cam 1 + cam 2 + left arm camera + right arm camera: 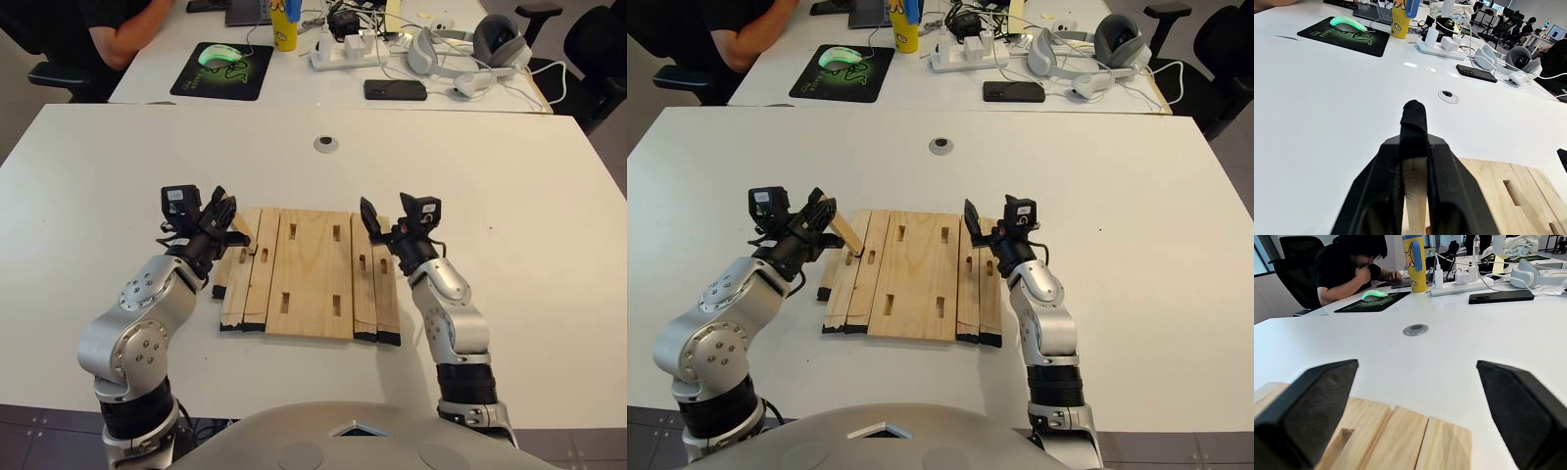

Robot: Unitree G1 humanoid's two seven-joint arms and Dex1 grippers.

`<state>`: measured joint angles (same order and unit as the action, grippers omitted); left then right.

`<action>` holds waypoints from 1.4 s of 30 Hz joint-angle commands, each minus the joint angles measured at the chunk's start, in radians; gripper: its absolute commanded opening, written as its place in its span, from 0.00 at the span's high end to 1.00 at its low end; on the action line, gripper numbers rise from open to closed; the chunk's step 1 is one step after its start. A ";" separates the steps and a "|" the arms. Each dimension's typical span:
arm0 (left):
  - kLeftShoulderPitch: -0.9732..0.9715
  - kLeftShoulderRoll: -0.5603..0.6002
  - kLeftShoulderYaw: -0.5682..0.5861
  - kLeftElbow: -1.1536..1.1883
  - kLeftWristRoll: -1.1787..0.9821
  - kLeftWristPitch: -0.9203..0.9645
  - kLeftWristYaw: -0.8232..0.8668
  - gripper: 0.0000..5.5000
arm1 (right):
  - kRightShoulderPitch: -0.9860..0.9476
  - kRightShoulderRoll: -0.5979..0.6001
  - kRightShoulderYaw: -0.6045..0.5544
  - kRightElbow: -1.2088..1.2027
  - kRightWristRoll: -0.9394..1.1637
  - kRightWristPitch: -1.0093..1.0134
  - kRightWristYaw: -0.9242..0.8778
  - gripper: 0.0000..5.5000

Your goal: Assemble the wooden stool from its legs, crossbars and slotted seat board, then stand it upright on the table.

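A white table (509, 245) seen from above the robot's arms. The slotted seat board (312, 274), pale wood, lies flat near the middle of the table's near half. Narrower slats lie flush against each long side, the left slats (247, 279) and the right slats (377, 294). From here I cannot tell which are legs and which are crossbars.

The left gripper (820, 223) is at the board's far left corner, its fingers (1444, 186) pressed together on a thin wooden stick (847, 238). The stick is held tilted, its lower end touching or just above a slot in the left slats. The right gripper (389, 221) hangs over the far end of the right slats, fingers spread wide and holding nothing.

The wood looks light, stiff and dry, so it is unlikely to bend or slip much. The flat pieces have no raised edge, so taking one probably means pinching across its narrow width or at an end that overhangs its neighbour. The stick is thin enough to twist in the grip if its end catches in the slot.

There is open tabletop to the left, right and beyond the board. A cable grommet (326, 145) sits well beyond it. The near ends of the pieces lie fairly near the table's front edge, so pulling anything toward the robot risks tipping it off.
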<state>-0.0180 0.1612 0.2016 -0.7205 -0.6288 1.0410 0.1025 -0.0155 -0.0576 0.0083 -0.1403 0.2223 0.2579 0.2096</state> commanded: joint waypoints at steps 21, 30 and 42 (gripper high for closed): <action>0.068 -0.150 -0.102 -0.104 0.088 -0.092 0.098 0.92 | -0.070 -0.001 0.060 0.066 -0.002 0.033 0.070 0.19; 0.087 -0.144 -0.113 -0.062 0.123 -0.139 0.075 0.92 | -0.081 0.001 0.059 0.068 -0.003 0.037 0.074 0.19; 0.177 -0.181 -0.144 -0.071 0.167 -0.189 0.093 0.92 | -0.113 -0.017 0.062 0.084 0.002 0.061 0.119 0.19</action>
<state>0.1394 -0.0083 0.0697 -0.7867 -0.4763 0.8631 0.1870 -0.1055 -0.0653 0.0663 -0.0633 0.2133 0.3034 0.3145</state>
